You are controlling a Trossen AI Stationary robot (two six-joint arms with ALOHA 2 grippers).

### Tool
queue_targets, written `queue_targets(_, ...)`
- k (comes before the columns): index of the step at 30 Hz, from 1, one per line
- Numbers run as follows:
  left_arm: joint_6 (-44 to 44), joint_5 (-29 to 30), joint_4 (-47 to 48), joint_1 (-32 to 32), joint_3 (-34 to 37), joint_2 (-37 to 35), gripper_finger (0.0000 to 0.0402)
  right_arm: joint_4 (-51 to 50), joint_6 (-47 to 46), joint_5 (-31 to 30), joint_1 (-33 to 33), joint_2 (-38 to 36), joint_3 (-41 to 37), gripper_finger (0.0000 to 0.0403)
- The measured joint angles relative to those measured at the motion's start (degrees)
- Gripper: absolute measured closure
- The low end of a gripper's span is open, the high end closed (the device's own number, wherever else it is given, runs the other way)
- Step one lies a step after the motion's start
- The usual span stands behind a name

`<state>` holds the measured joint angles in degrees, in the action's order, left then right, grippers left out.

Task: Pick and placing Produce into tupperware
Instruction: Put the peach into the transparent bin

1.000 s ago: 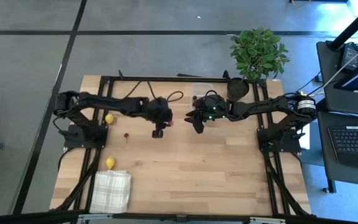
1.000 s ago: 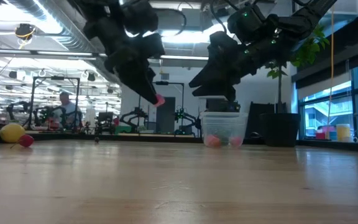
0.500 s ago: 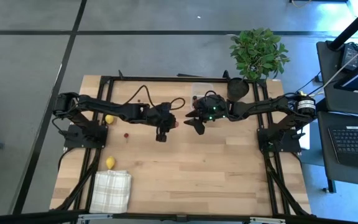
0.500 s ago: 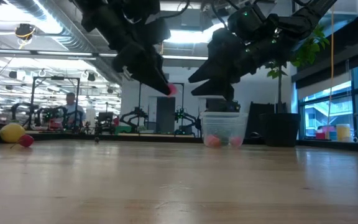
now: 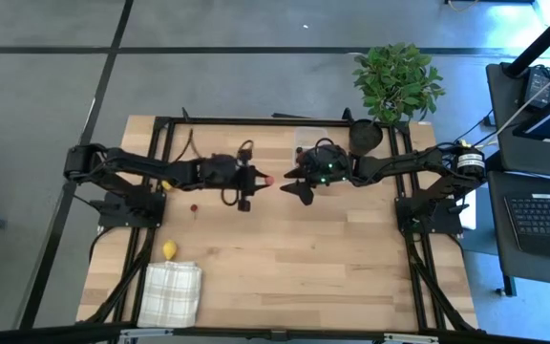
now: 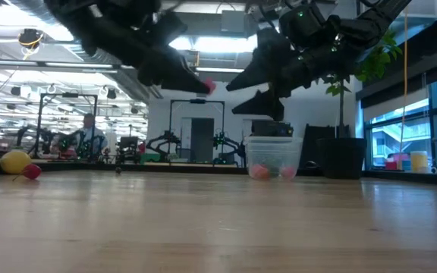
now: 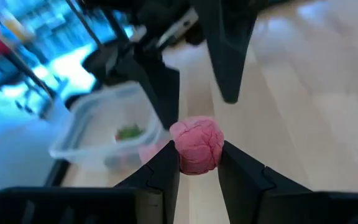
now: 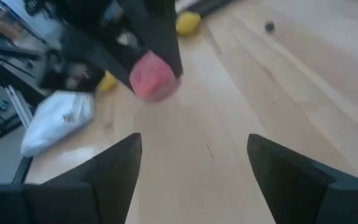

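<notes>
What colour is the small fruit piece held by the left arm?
Pinkish red; the small round fruit piece shows best in the left wrist view.

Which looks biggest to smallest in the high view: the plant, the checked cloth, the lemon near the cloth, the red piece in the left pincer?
1. Plant
2. Checked cloth, somewhat smaller than the plant
3. Lemon
4. Red piece, held in the left pincer, smallest
</notes>
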<state>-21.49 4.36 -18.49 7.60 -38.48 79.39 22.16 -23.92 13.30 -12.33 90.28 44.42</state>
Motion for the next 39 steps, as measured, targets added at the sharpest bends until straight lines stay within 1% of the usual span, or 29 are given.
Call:
queue_targets(3, -0.3, -0.2, -8.1, 0.1, 4.1, -0.1, 0.0308, 3.3, 0.0, -0.1, 0.3, 0.0, 0.0, 0.0109)
queue_targets(8, -0.7, -0.2, -15.2, -0.2, 7.6, 0.6, 0.0308, 9.1, 0.0, -0.1, 1.1, 0.0, 0.0, 0.0109)
queue_targets(16, -6.2, -0.6, -23.1, -0.2, 8.0, 0.6, 0.0308, 10.8, -2.9, -1.2, 2.4, 0.0, 0.0, 0.0116)
queue_targets(20, -6.6, -1.4, -24.8, -0.2, 8.0, 0.6, 0.0308, 12.2, -3.0, -1.3, 2.5, 0.0, 0.0, 0.0118)
queue_targets(23, -6.6, -3.9, -25.0, -0.3, 8.0, 0.6, 0.0308, 12.8, -3.0, -1.7, 2.5, 0.0, 0.0, 0.0118)
queue_targets(25, -6.6, -4.5, -25.6, -0.5, 8.0, 0.6, 0.0308, 13.3, -3.3, -1.8, 2.5, 0.0, 0.0, 0.0118)
queue_targets(33, -11.6, -3.6, -26.6, -1.5, 7.2, 0.6, 0.0308, 16.1, -5.9, -1.5, 2.5, 0.0, 0.0, 0.0118)
queue_targets(39, -13.8, -2.6, -26.7, -1.6, 6.4, 0.6, 0.0308, 19.0, -5.8, -1.2, 3.6, 0.0, 0.0, 0.0118)
